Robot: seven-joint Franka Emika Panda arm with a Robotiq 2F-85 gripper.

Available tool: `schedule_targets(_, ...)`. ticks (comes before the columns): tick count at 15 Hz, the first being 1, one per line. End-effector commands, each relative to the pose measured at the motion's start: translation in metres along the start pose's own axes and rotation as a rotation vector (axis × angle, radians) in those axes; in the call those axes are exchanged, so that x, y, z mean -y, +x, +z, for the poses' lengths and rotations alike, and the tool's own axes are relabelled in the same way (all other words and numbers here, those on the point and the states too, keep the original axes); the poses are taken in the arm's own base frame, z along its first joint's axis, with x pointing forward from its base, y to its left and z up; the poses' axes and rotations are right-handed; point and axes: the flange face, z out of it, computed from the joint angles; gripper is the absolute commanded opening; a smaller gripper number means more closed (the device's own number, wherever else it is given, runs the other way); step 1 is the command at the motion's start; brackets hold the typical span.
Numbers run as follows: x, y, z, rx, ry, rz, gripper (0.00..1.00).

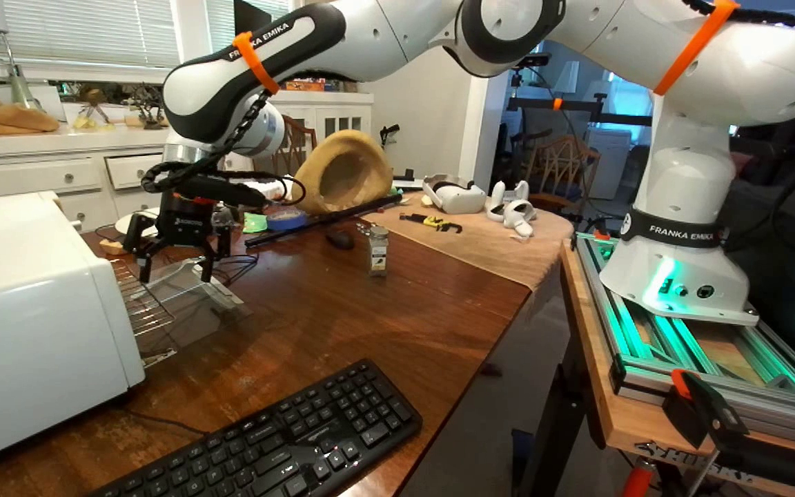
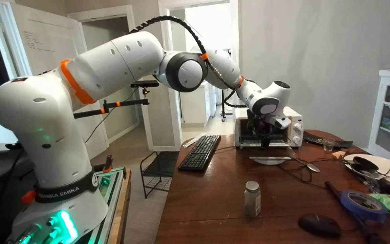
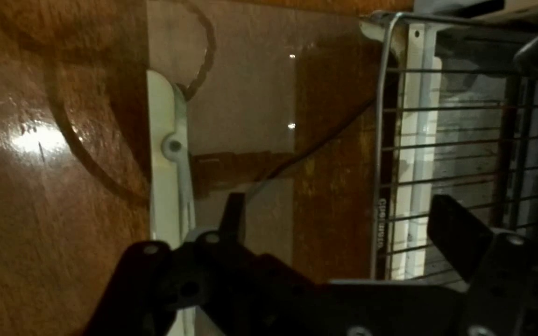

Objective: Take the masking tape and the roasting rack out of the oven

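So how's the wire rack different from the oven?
The oven is a big white box; the wire rack is a flat grid. The oven's side is smooth and solid; the wire rack is thin bars with gaps you can see through. The oven stands on the table; the wire rack sticks partly out of the oven's front. Both have long straight edges.

Pale grey wall (image 2: 323,44), white drawers (image 1: 28,177) below window blinds (image 1: 94,34), wooden table (image 2: 208,203)

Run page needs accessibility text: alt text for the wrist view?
Open black gripper, holding nothing, spreads across the bottom of the frame. At right, a wire roasting rack juts from the mouth of the oven; left of it, the lowered glass door extends over a wooden table.
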Motion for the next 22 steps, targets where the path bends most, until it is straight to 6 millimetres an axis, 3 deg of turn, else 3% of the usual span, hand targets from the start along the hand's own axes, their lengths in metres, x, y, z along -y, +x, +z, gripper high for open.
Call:
schedule_targets(1,0.02,0.008,0.001,-0.059,-0.002,-0.026,1.0)
schedule_targets(4,0.026,0.01,0.003,-0.086,-0.012,-0.007,1.0)
schedule_targets(8,0.016,0.015,0.013,-0.081,-0.047,0.039,1.0)
schedule_targets(11,0.008,0.017,0.021,-0.067,-0.063,0.058,0.74)
schedule_targets(13,0.004,0.018,0.024,-0.062,-0.07,0.069,0.71)
schedule_targets(14,0.003,0.018,0.025,-0.06,-0.074,0.071,0.76)
schedule_targets(17,0.004,0.017,0.025,-0.058,-0.082,0.074,0.71)
schedule_targets(18,0.005,0.017,0.024,-0.059,-0.083,0.074,0.5)
schedule_targets(20,0.007,0.019,0.021,-0.073,-0.087,0.081,0.44)
schedule_targets(22,0.006,0.022,0.012,-0.083,-0.099,0.097,0.27)
